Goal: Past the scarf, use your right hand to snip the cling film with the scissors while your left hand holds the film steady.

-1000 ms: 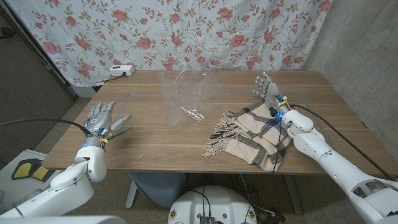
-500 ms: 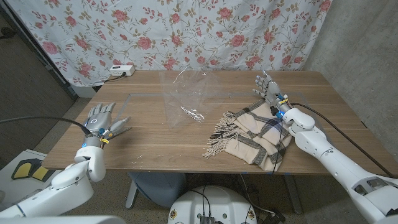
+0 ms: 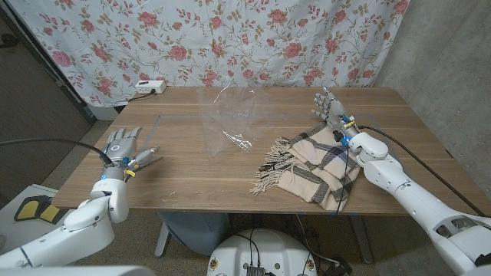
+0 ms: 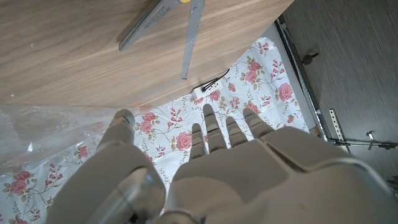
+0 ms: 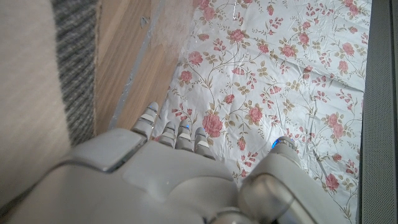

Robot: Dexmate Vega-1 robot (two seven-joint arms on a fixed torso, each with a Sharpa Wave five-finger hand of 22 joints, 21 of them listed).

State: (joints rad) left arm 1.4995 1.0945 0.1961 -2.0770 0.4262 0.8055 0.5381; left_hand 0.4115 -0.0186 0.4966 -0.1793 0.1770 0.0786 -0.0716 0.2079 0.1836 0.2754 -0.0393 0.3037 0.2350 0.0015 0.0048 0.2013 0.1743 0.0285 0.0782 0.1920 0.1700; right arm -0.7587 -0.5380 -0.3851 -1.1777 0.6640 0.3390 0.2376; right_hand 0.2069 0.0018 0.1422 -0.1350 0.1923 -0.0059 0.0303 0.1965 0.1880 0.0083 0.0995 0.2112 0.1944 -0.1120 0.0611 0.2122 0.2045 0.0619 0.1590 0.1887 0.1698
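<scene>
Both hands spread and empty, nothing snipped.
My right hand (image 3: 328, 107) hovers beyond the scarf (image 3: 311, 165); my left hand (image 3: 125, 146) waits by the scissors (image 4: 163, 23), cling film (image 3: 226, 115) unheld.

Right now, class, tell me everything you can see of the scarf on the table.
The scarf is a soft, woven-looking cloth in beige with dark plaid stripes and a pale tasselled fringe along its left edge. It lies bunched and folded on the wooden table, on the robot's right side near the front edge. The right hand is open by its far end; contact between them cannot be told.
</scene>
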